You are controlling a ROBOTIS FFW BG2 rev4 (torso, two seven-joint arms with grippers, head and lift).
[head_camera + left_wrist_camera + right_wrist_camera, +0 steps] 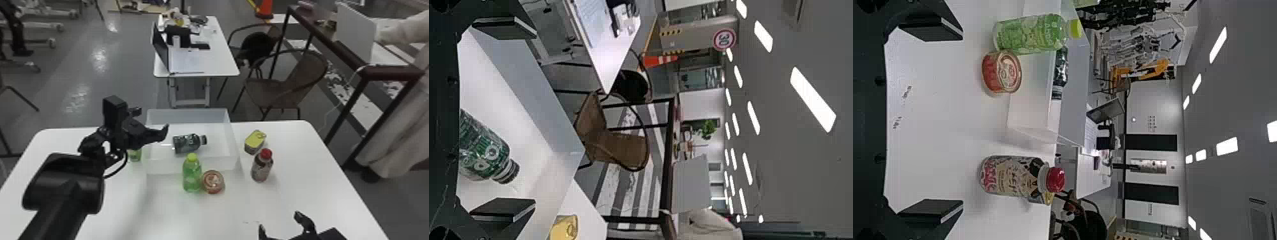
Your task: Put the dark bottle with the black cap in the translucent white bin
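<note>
While the left claw (152,119) hangs spread, the dark bottle (187,143) lies to its right, in the bin (188,116).

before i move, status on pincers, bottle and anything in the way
Left pincer, right pincer open, empty. Dark bottle lying inside translucent white bin. Green bottle standing just in front.

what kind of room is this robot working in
Probably a robotics lab or workshop: a black robot arm reaches over a white table, an orange-and-white traffic cone stands beyond, and a round red-rimmed sign hangs farther off.
</note>
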